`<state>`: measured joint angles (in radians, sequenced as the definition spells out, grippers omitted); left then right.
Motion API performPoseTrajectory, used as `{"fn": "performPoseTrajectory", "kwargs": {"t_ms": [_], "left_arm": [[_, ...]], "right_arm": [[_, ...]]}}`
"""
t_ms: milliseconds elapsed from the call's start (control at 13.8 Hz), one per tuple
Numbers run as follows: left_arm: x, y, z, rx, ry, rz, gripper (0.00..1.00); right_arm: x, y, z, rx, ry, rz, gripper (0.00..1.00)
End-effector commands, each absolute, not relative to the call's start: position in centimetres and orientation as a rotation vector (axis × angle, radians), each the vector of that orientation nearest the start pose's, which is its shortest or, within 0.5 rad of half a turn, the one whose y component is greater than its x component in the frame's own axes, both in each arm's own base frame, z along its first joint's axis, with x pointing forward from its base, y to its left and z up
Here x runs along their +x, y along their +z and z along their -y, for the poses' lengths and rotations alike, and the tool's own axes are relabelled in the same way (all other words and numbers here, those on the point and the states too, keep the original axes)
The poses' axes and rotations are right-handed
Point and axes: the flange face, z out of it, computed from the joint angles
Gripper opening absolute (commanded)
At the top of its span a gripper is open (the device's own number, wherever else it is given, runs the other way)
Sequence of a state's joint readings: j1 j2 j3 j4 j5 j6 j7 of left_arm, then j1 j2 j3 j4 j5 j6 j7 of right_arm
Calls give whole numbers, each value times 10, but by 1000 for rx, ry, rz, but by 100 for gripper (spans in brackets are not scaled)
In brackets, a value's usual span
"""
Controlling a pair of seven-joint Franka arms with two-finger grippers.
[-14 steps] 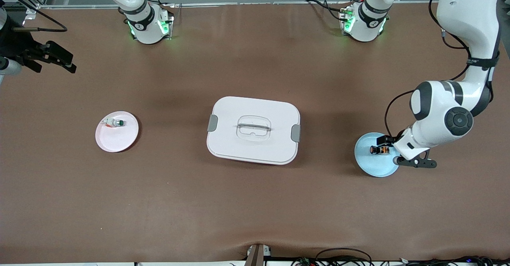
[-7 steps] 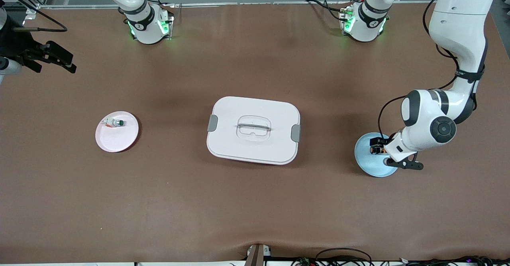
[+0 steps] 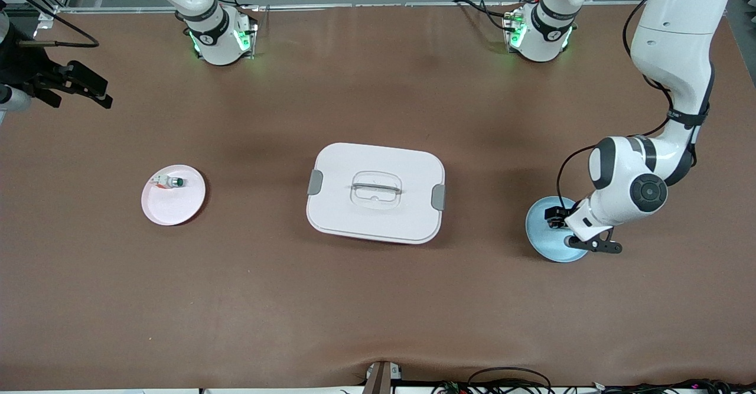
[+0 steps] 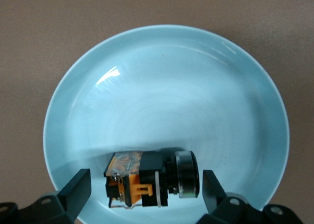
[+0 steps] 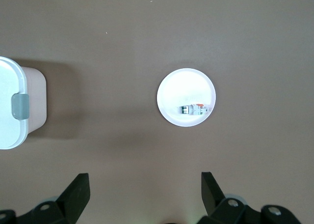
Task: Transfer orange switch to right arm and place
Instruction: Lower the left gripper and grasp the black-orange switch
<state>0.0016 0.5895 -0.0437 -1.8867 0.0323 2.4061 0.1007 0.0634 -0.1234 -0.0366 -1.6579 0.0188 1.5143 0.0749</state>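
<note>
The orange switch (image 4: 152, 180), black-bodied with orange parts, lies on its side in a light blue plate (image 4: 167, 86). My left gripper (image 4: 146, 192) is open and low over the plate, one finger at each end of the switch, neither touching it. In the front view my left gripper (image 3: 556, 220) covers the switch on the blue plate (image 3: 546, 241) at the left arm's end of the table. My right gripper (image 3: 88, 87) is open, empty and waits high over the right arm's end; its fingers show in the right wrist view (image 5: 144, 194).
A white lidded box (image 3: 375, 192) with grey clips stands mid-table. A pink plate (image 3: 177, 208) toward the right arm's end holds a white-bodied switch with a green cap (image 3: 170, 182); the plate (image 5: 186, 84) and that switch (image 5: 193, 109) also show in the right wrist view.
My left arm has come down lower over the blue plate, and its gripper now covers the orange switch in the front view. The right arm has not moved.
</note>
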Motion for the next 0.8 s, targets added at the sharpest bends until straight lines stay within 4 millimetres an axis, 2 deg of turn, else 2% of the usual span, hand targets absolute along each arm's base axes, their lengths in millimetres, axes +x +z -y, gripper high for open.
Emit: {"fn": "performPoseTrajectory", "kwargs": {"t_ms": [0,435,507,580,652,725], "left_arm": [[625,178,24,-3124,80,-292,100],[623,173,24,-3125,66,-286,100],[623,173,24,-3125,66,-286,84],[623,174,24,-3125,64,-286,59],[623,175,25,-3125,61,-284,38],[623,176,25,-3125,61,-274,28]], "right_arm": [[507,646,-11,-3125,30,-80,100],[507,641,-11,-3124,47,-80,100],[507,641,-11,-3126,47,-80,100],[507,641,-11,-3124,47,-80,100],[507,641,-12,-3125,47,-78,100],[507,641,-13,-3125,47,-75,100]]}}
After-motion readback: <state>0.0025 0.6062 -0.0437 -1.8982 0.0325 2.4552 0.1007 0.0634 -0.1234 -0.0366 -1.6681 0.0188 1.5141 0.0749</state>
